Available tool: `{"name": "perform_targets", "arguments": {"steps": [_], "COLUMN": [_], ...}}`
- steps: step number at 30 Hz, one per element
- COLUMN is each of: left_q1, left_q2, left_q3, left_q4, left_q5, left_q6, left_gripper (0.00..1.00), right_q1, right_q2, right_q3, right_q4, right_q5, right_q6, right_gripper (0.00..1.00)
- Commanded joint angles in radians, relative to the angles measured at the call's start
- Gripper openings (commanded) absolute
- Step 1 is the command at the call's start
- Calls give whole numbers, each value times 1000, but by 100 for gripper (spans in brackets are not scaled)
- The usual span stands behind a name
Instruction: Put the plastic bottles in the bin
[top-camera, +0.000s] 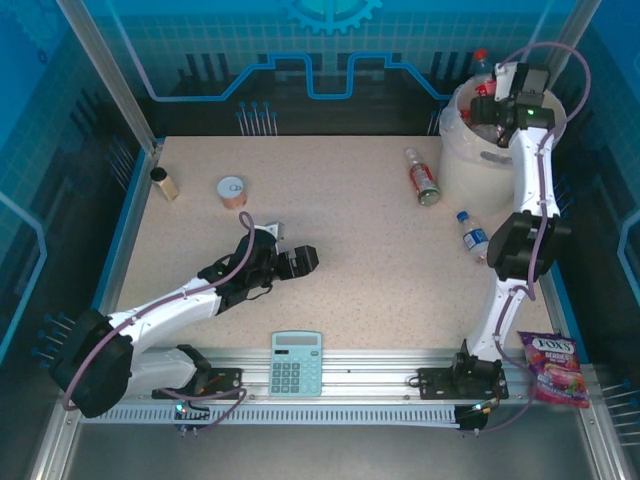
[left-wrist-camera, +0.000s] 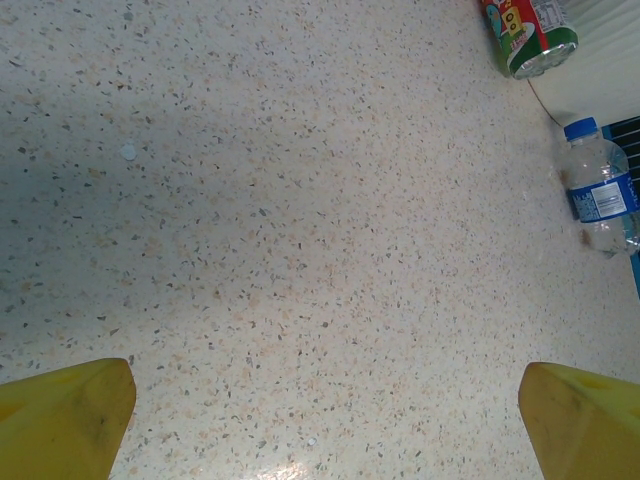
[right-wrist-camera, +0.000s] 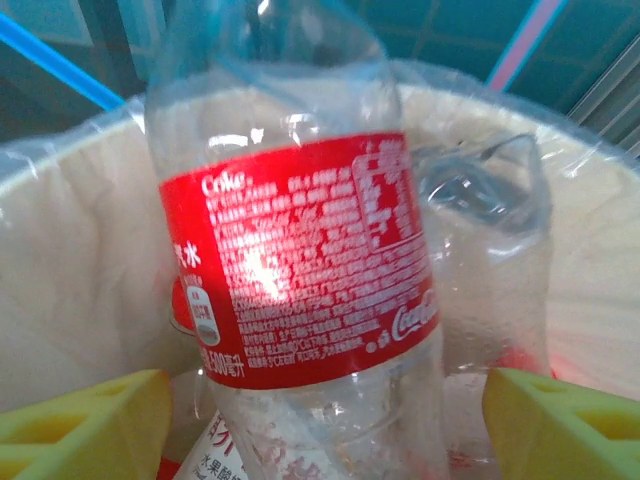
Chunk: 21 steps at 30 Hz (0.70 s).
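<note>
Hovering over the bin (top-camera: 468, 165), the right claw (right-wrist-camera: 325, 385) gapes wide, and a red-labelled bottle (right-wrist-camera: 300, 260) stands inside the bin between its fingers, seemingly loose. The blue-labelled bottle (top-camera: 473, 233) lies on the tabletop just beside the bin, cap toward it, nearer the right arm. The left claw (left-wrist-camera: 325, 385), also wide, sits well apart from the bin

The top camera overlooks the whole surface (top-camera: 380, 285). The left wrist looks down close at it, and the right wrist looks close into the bin (right-wrist-camera: 70, 250).

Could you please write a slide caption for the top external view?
Right hand over the bin, left hand over the table, a red-labelled bottle and a blue-labelled bottle lying beside the bin.
</note>
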Motion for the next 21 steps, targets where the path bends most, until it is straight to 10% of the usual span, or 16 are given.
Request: {"name": "perform_targets", "arguments": {"steps": [1, 21], "left_q1": [5, 5], "left_q2": [10, -12], "left_q3": [-12, -34], "left_q4": [11, 6], "left_q5": [-13, -24], "left_q6": [-14, -20], "left_gripper": [99, 99], "right_q1": [-5, -4], "right_q2": [-58, 65], "right_q3": [64, 75], "right_q4": [-14, -16], "right_q5": [-6, -59], "right_q6": [7, 28], "right_gripper": [76, 68]}}
